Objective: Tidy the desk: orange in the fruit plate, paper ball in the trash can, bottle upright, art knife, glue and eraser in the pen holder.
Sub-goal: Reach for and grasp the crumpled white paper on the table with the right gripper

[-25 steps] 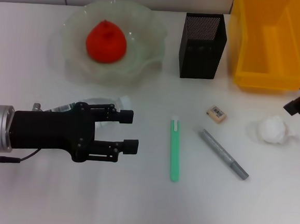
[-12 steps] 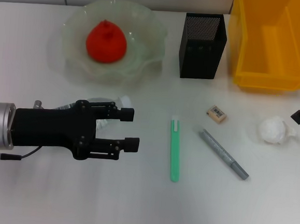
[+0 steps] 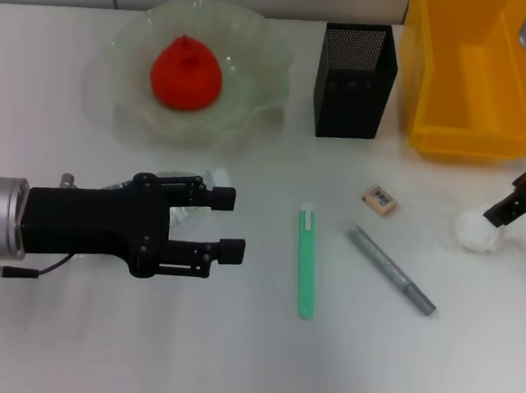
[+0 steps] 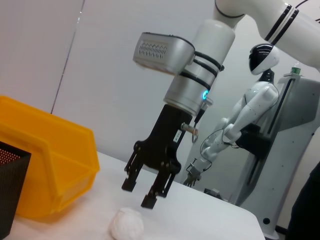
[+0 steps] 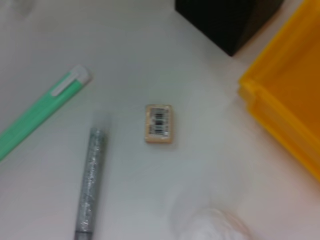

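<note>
The right tool (image 3: 497, 215) has come down from the surface's (image 3: 232, 358) edge, open over the paper ball (image 3: 475, 230), ready to grasp. The left tool (image 3: 229, 222) hovers open, empty, beside the fallen bottle (image 3: 184, 210).

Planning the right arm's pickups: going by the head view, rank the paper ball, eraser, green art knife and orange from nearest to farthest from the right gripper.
Measured from the right gripper, at the table's right edge:
1. Paper ball, directly beneath its fingertips.
2. Eraser, toward the table's middle.
3. Green art knife, farther left, past the grey glue pen.
4. Orange, in the fruit plate at the far left.
</note>
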`<state>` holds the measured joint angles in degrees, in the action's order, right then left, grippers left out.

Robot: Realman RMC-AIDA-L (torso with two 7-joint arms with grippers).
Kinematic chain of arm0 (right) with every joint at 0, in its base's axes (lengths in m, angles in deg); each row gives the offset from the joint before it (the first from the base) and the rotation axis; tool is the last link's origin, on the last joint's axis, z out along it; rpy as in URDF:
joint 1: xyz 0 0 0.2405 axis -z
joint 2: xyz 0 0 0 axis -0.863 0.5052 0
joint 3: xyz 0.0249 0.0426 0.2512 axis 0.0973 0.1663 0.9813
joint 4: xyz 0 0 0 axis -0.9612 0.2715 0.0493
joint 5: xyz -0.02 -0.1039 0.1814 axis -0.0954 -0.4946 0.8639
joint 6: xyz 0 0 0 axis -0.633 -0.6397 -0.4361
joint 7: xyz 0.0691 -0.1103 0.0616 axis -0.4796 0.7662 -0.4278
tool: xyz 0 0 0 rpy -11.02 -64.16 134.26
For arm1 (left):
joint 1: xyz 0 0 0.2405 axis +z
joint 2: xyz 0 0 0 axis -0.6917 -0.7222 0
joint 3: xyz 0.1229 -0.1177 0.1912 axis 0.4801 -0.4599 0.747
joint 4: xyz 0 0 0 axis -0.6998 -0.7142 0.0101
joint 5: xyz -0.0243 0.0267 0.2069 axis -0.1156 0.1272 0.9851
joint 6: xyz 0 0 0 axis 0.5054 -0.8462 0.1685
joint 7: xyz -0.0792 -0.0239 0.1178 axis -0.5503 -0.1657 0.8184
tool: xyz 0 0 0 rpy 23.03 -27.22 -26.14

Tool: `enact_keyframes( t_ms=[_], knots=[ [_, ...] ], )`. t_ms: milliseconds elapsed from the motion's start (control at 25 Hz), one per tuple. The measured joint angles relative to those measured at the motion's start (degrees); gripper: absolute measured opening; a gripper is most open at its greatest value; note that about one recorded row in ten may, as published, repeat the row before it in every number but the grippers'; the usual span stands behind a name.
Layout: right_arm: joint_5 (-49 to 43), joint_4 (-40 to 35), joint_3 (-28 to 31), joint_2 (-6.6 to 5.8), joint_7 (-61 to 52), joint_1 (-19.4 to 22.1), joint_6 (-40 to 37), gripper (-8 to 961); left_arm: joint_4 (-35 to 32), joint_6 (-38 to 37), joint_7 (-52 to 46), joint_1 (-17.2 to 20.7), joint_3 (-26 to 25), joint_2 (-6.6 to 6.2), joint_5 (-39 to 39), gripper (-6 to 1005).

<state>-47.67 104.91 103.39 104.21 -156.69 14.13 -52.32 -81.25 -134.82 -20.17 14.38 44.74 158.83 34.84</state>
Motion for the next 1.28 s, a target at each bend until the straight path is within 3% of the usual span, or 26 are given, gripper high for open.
enact_keyframes(
  t_ms=[320, 1280],
  knots=[
    [0.3, -4.0, -2.9, 1.62, 0.9, 0.2, 5.4, 669, 0.0, 0.0, 0.0, 0.0, 0.0, -0.07, -0.1, 742],
    [-0.8, -8.6, -4.5, 2.28, 0.6, -0.4, 9.1, 643, -0.1, 0.1, 0.9, -0.1, 0.0, -0.36, -0.3, 742]
  ],
)
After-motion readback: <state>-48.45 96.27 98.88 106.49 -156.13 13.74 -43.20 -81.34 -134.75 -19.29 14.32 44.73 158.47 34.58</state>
